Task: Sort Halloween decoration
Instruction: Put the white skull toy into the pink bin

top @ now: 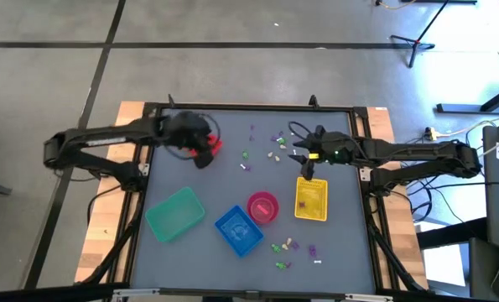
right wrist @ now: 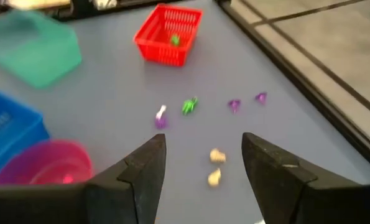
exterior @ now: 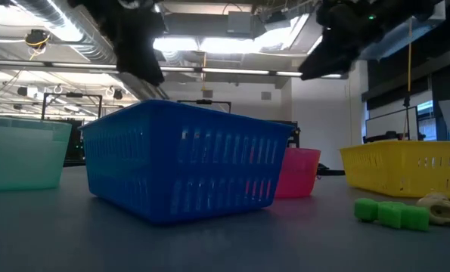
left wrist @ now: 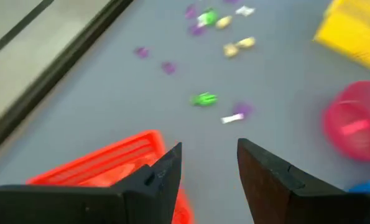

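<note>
My left pincer point(left wrist: 208, 180) hangs open and empty just above the red basket point(top: 212, 148), which my arm largely hides from overhead; only a red corner shows there. From my right wrist I can see a small green trinket point(right wrist: 175, 40) lying inside that basket. My right pincer point(right wrist: 203, 168) is also spread wide with nothing in it, hovering over the scattered Halloween decoration point(top: 276, 144) at the far middle of the table point(top: 190, 180): tiny purple, green, white and cream pieces too small to name. A second cluster point(top: 293, 250) lies near the front edge, by the blue basket point(top: 238, 229). In the low view that basket blocks most of the table and part of the pink bowl point(exterior: 300, 172); a green piece point(exterior: 392, 212) and a cream one point(exterior: 442, 209), cut off by the frame, lie before the yellow basket point(exterior: 406, 166).
</note>
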You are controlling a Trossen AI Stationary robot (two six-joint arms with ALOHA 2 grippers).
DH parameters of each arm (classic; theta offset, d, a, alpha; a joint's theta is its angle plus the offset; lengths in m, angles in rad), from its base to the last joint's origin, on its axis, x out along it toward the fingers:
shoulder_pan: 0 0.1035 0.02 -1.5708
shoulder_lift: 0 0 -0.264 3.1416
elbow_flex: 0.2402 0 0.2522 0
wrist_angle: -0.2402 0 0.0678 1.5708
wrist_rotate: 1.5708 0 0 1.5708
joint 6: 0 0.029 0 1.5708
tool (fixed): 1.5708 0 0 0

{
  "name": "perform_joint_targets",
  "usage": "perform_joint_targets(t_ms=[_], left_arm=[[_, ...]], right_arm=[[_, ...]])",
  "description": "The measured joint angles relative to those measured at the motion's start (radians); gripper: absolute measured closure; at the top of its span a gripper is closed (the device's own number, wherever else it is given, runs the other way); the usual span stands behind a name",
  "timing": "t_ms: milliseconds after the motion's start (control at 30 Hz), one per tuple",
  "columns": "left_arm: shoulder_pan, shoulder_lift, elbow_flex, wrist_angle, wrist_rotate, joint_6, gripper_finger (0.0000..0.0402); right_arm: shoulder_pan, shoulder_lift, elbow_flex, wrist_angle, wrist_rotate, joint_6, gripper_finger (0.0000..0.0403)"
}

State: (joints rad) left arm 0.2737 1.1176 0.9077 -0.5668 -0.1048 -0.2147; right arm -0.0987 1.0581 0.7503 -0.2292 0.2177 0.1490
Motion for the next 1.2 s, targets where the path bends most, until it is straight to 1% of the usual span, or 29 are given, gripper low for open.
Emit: perform_joint_targets(t_ms=[133,300,467,600,700,833,900,1000,1200], left_arm=[[-0.076,-0.082,-0.090,0.114,0.001,-0.063,0.0262],[-0.145,-0.107,-0.143,0.209,-0.007,-0.097,0.0262],[-0.186,-0.103,-0.149,0.227,-0.008,-0.097,0.0262],[-0.205,-0.102,-0.149,0.229,-0.009,-0.097,0.0262],[-0.212,-0.102,-0.149,0.229,-0.009,-0.097,0.0262],[-0.212,-0.102,-0.149,0.229,-0.009,-0.097,0.0262],[-0.212,-0.102,-0.149,0.229,-0.018,-0.097,0.0262],[-0.212,-0.102,-0.149,0.229,-0.039,-0.097,0.0262],[-0.212,-0.102,-0.149,0.230,-0.041,-0.097,0.0262]], right_arm=[[-0.002,0.070,0.001,0.072,0.029,0.068,0.0192],[-0.002,0.171,0.001,0.071,0.076,0.114,0.0192],[-0.008,0.285,0.001,0.078,0.149,0.116,0.0192],[-0.047,0.369,0.001,0.102,0.156,0.139,0.0192],[-0.089,0.415,0.001,0.119,0.107,0.182,0.0192],[-0.133,0.452,0.001,0.122,-0.021,0.229,0.0192],[-0.143,0.467,0.001,0.122,-0.065,0.251,0.0192],[-0.153,0.484,0.001,0.123,-0.079,0.264,0.0192],[-0.151,0.518,0.001,0.143,-0.076,0.265,0.0192]])
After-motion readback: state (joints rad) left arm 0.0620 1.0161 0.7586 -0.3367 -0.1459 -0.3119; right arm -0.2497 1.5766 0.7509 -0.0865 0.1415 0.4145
